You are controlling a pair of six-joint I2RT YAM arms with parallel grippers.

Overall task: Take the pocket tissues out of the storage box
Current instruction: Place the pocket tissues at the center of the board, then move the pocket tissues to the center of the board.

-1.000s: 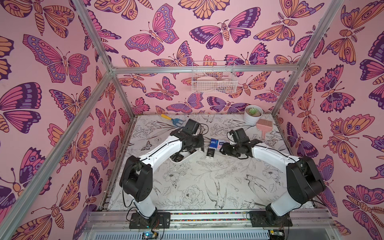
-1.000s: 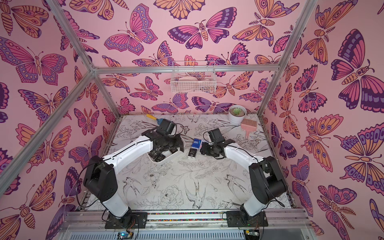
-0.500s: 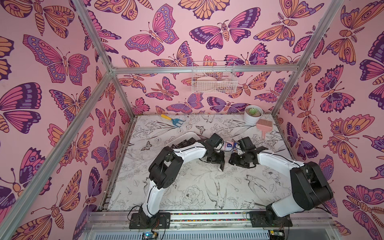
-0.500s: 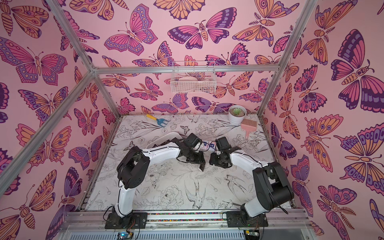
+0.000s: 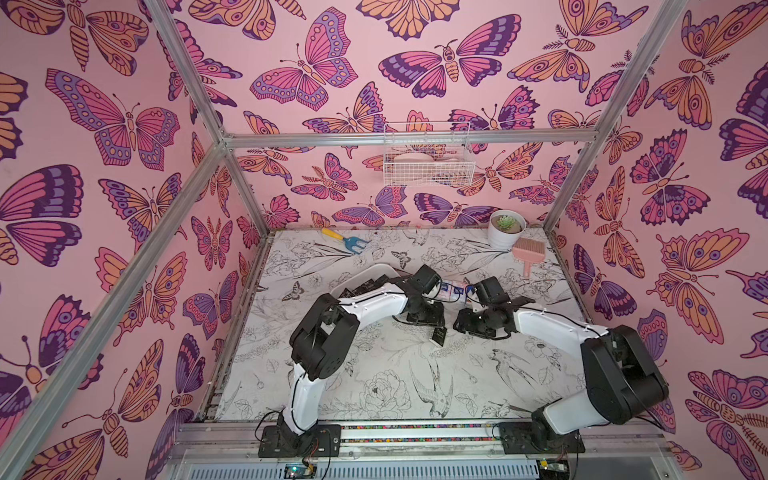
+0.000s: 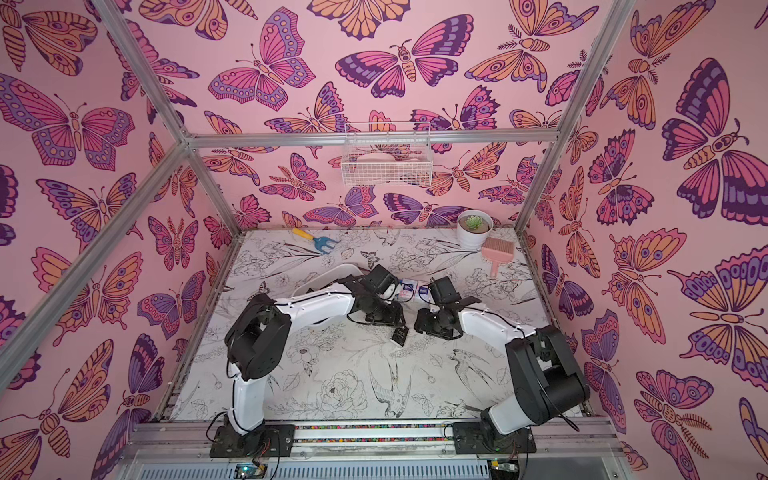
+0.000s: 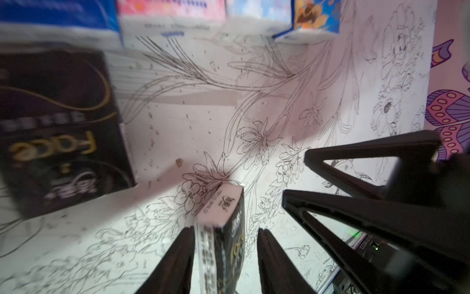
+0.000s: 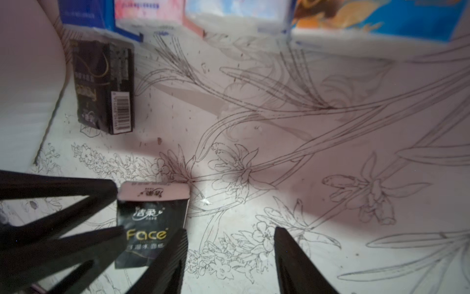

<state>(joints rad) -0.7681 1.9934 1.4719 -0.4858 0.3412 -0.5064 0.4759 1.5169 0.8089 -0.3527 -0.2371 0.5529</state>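
Both top views just give the gist. The box (image 5: 368, 272) sits on the table (image 5: 374, 374), mostly hidden under the left arm (image 5: 365, 301), with dark packs peeking out of it. A black pack (image 5: 439, 336) is out on the table, tilted, right below the left gripper (image 7: 225, 230).

The left wrist cam is where you actually see the grip. That pack stands on edge between the fingers, touching one with a clear gap at the other, so the jaws are apart and not squeezing.

The right wrist cam shows the right gripper (image 8: 230, 230) spread wide with nothing in it, the pack just beside one finger. Only the wrist cams show a second black pack (image 8: 104, 86) lying flat, with a row of coloured packs (image 7: 170, 10) beyond it.
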